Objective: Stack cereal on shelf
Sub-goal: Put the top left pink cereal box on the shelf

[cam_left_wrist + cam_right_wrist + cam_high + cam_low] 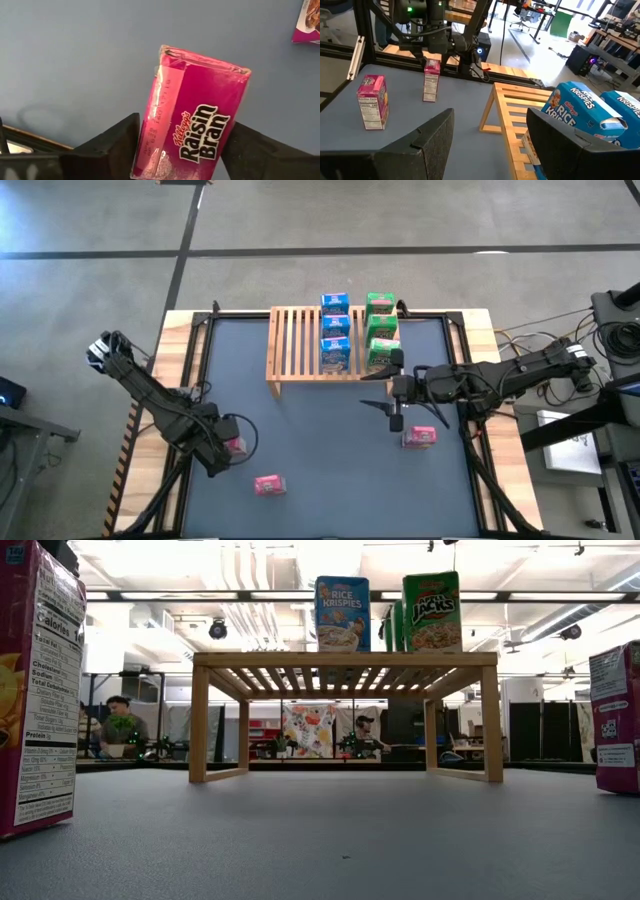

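The wooden slatted rack [295, 345] [345, 658] stands on its legs at the table's far middle. Three blue boxes [335, 330] [575, 107] and three green boxes [381, 330] [432, 610] stand in two rows on its right part. My left gripper [228, 446] [182, 135], at the near left, is shut on a pink box [195, 100] [431, 80]. A second pink box [270, 485] [372, 100] stands upright near it. A third pink box [419, 437] [615, 720] stands beside my right gripper [385, 408] [490, 130], which hovers open off the rack's near right corner. My left gripper pinches the pink box between its two fingers [115, 145], one on each side of the end nearest the wrist [150, 150]. It comes from above, pointing down. The box stands upright below the fingers. Whether its lower end rests on the table, I cannot tell.
The rack's left slats [290, 340] are bare. A black frame [205, 330] borders the dark table top. Cables and equipment lie off the right edge [580, 370]. People sit in the room beyond the table [120, 725].
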